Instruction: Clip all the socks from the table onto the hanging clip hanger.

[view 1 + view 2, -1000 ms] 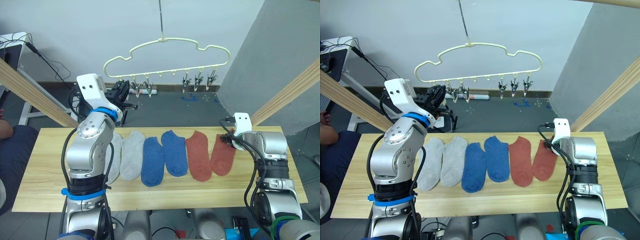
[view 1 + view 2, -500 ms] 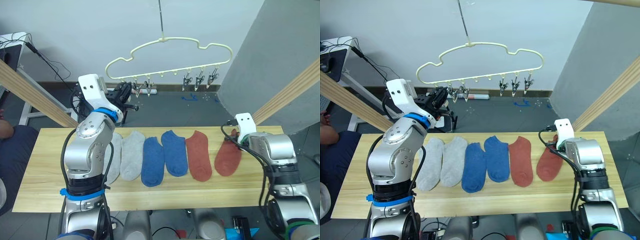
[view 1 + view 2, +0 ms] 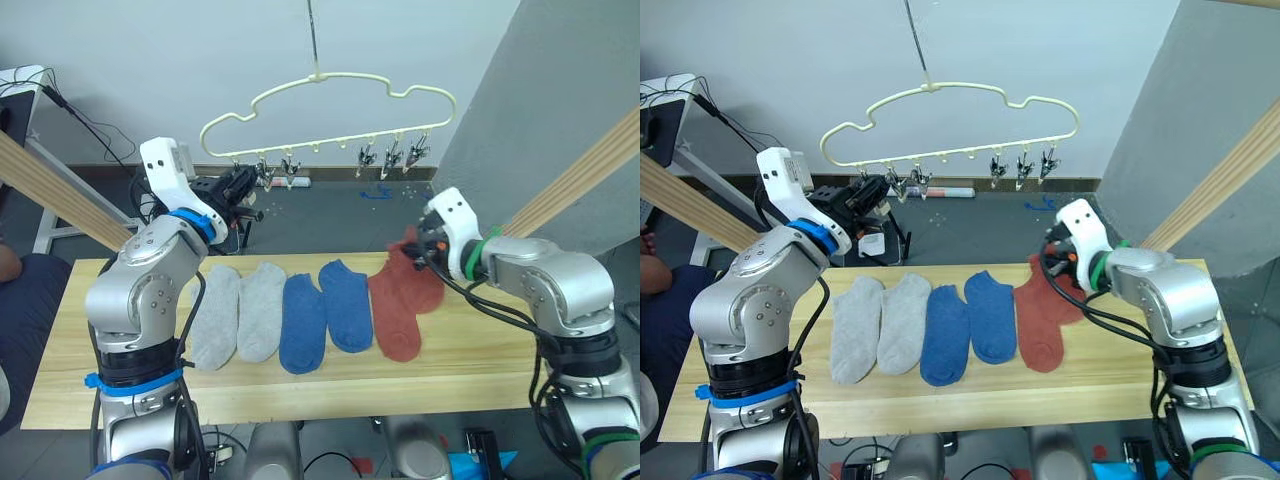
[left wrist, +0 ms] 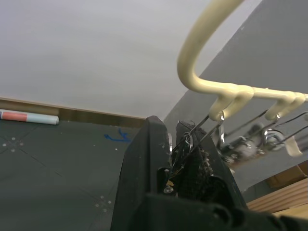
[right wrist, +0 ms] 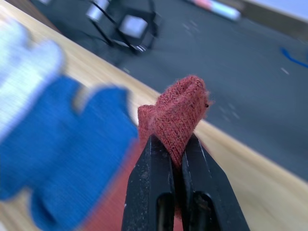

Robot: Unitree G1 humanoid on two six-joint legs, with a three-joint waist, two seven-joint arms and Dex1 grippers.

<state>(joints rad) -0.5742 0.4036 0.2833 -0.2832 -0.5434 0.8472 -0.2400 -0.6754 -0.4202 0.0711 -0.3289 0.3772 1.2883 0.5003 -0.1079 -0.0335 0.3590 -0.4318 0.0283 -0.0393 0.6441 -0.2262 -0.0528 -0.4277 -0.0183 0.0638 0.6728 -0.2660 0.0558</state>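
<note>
The pale yellow clip hanger point(image 3: 330, 100) hangs above the table's far edge. My left gripper point(image 3: 243, 185) is raised at its leftmost clips point(image 3: 266, 170) and is shut on one metal clip point(image 4: 188, 143). My right gripper point(image 5: 174, 142) is shut on the cuff of a rust red sock point(image 5: 177, 110). It holds that end up over the table point(image 3: 480, 350) while the rest of the sock point(image 3: 428, 285) trails on the wood. The other red sock point(image 3: 392, 315), two blue socks point(image 3: 303, 325) and two grey socks point(image 3: 215, 315) lie flat in a row.
Slanted wooden beams stand at the left point(image 3: 50, 190) and right point(image 3: 580, 175) behind the table. A person's dark clothing point(image 3: 25, 300) shows at the left edge. Bare wood runs along the table's front and right end.
My right gripper has raised the red sock's cuff and carried it left, over the other red sock. The left gripper has stayed at the leftmost clips. The camera has shifted slightly.
</note>
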